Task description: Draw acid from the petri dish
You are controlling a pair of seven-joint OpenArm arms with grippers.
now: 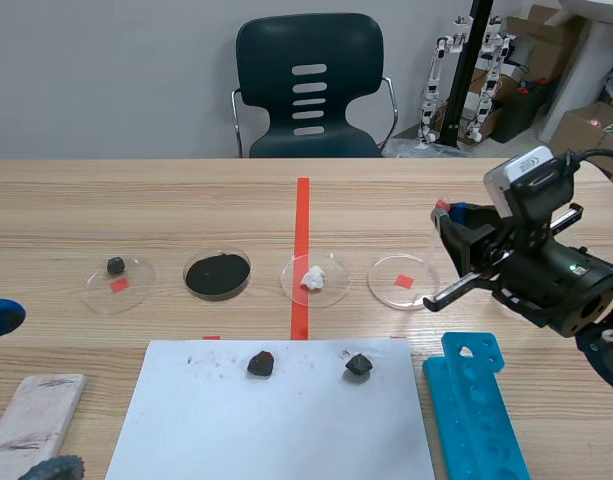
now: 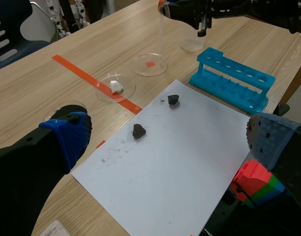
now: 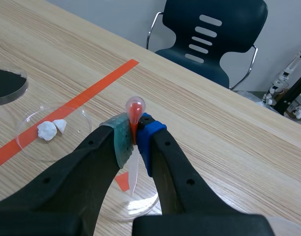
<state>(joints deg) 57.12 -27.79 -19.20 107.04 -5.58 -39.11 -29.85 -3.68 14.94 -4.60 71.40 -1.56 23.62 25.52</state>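
Note:
A clear petri dish (image 1: 403, 281) over a small red mark lies right of the red tape line; it also shows in the left wrist view (image 2: 149, 64). My right gripper (image 3: 135, 135) is shut on a clear pipette (image 3: 135, 106) just under its red-tinted bulb. The pipette hangs upright, its tip over the dish (image 3: 140, 209); whether it touches I cannot tell. In the scene view the right gripper (image 1: 456, 222) holds the pipette (image 1: 435, 240) above the dish's right edge. My left gripper (image 2: 170, 140) is open left of the white sheet, holding nothing.
Three more dishes stand in the row: white lumps (image 1: 314, 280), black powder (image 1: 217, 275), a dark stone (image 1: 118, 283). A white sheet (image 1: 276, 430) carries two dark stones. A blue tube rack (image 1: 481, 410) lies to its right, a wooden block (image 1: 36, 410) to its left.

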